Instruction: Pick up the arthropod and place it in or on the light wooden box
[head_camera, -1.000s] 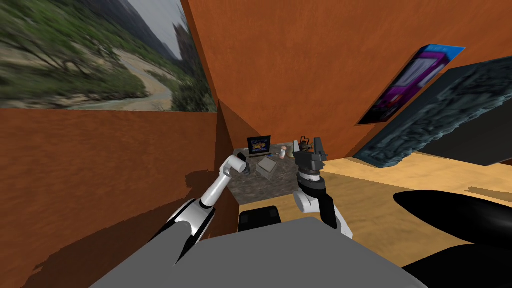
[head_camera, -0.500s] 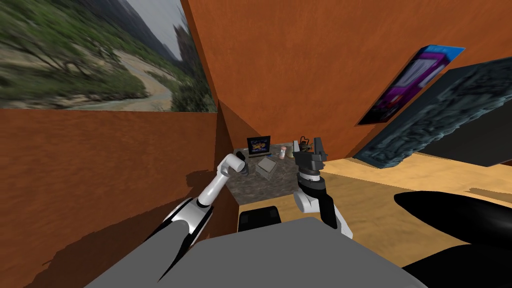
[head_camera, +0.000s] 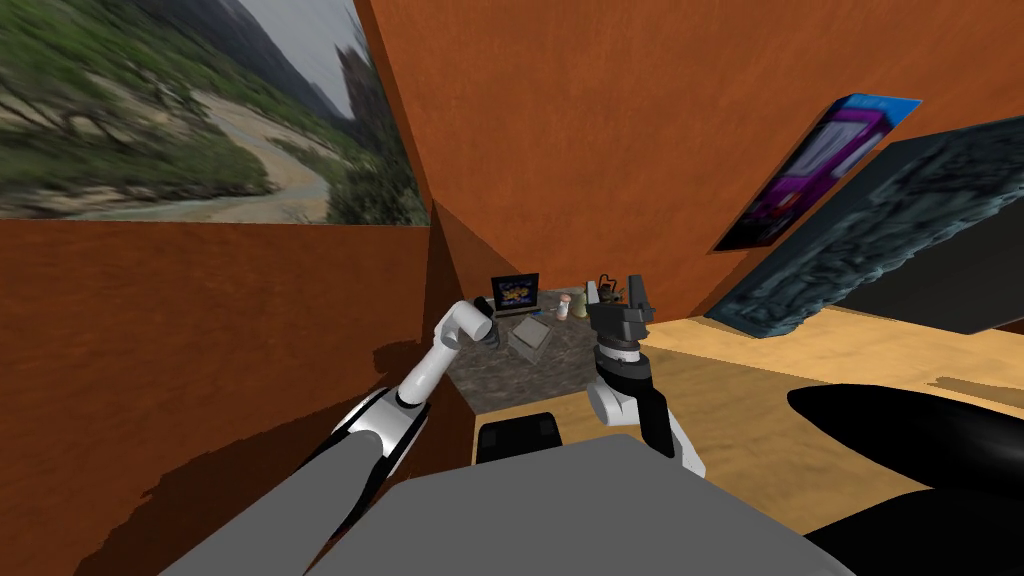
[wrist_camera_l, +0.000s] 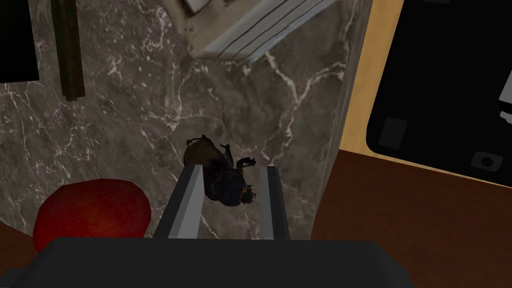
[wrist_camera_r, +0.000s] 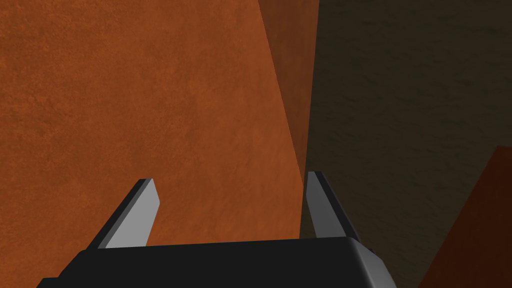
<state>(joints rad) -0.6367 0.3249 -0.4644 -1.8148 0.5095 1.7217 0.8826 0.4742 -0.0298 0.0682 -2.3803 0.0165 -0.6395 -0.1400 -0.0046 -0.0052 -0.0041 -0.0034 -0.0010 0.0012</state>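
The arthropod is a dark brown beetle (wrist_camera_l: 220, 172) over a dark marble tabletop (wrist_camera_l: 125, 115). My left gripper (wrist_camera_l: 230, 167) points down at it, and its two fingers (wrist_camera_l: 187, 200) stand open above the beetle, not touching it. The light wooden box (wrist_camera_l: 250, 30) lies just beyond the beetle on the same top. In the head view the box (head_camera: 530, 338) is at the table's middle, with my left gripper (head_camera: 492, 334) beside it on its left. My right gripper (head_camera: 615, 290) is raised over the table's right edge, open and holding nothing.
A red rounded thing (wrist_camera_l: 92, 212) sits close beside the left fingers. A small dark picture frame (head_camera: 515, 293) and small jars (head_camera: 565, 303) stand at the table's back. Orange walls close the corner on the left and behind. The wooden floor (head_camera: 760, 400) lies to the right.
My left forearm has drifted a little to the left over the table's left side. The right arm has held still.
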